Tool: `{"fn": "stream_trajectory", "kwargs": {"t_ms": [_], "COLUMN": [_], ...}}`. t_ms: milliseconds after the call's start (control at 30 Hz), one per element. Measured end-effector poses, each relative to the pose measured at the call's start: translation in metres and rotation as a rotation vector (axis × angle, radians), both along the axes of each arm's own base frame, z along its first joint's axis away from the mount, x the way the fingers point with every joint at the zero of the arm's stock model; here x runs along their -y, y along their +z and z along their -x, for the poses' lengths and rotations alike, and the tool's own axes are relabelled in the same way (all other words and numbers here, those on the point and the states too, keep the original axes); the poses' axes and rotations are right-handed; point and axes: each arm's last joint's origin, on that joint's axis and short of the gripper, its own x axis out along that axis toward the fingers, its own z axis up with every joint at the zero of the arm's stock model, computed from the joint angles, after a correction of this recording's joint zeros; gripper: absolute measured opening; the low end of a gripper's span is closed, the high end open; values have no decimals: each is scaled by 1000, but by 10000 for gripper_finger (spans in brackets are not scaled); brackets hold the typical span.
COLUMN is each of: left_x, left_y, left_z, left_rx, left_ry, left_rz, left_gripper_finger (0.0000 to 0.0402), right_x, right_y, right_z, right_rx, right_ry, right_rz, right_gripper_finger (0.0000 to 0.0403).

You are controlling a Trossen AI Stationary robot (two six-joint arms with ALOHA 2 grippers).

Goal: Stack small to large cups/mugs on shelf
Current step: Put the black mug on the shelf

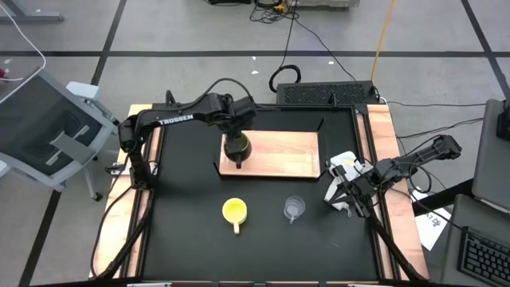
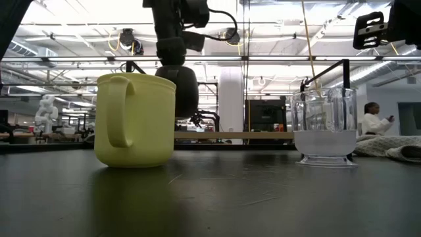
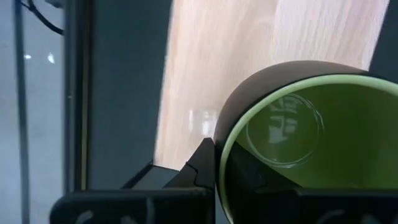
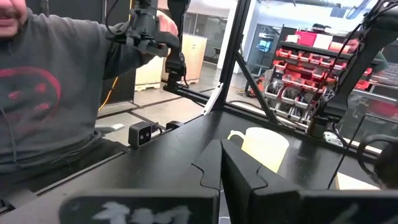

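So we read the left gripper [image 1: 236, 137] clamped on the dark olive-green ceramic mug [image 1: 237, 148], over the flat light-brown wooden shelf [image 1: 279, 153]; right gripper [image 1: 344, 194] closed, empty, beside the shelf. Next: release, fetch yellow mug [image 1: 234, 211].

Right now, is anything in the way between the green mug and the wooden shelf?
No, nothing visible is. The left gripper is shut on the green mug by its rim, and the mug is already over the wooden shelf, near one end. The yellow mug and clear cup sit apart on the black table.
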Motion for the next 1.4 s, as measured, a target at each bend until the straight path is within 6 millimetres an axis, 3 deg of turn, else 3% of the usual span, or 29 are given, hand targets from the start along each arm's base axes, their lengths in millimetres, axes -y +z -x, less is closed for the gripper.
{"fn": "stream_trajectory", "kwargs": {"t_ms": [667,1000,1400], "left_x": [-1,13,15], "left_y": [-5,-5,-9], "left_z": [-5,-9,-10], "left_rx": [49,47,20], "left_ry": [32,-10,17], "left_rz": [4,20,-16], "left_gripper_finger": [12,12,12], "right_x": [0,0,0], "right_y": [0,0,0], "right_z": [0,0,0], "right_rx": [2,2,1], "right_ry": [0,0,0], "right_rz": [-1,-1,0], "right_gripper_finger": [0,0,0]}}
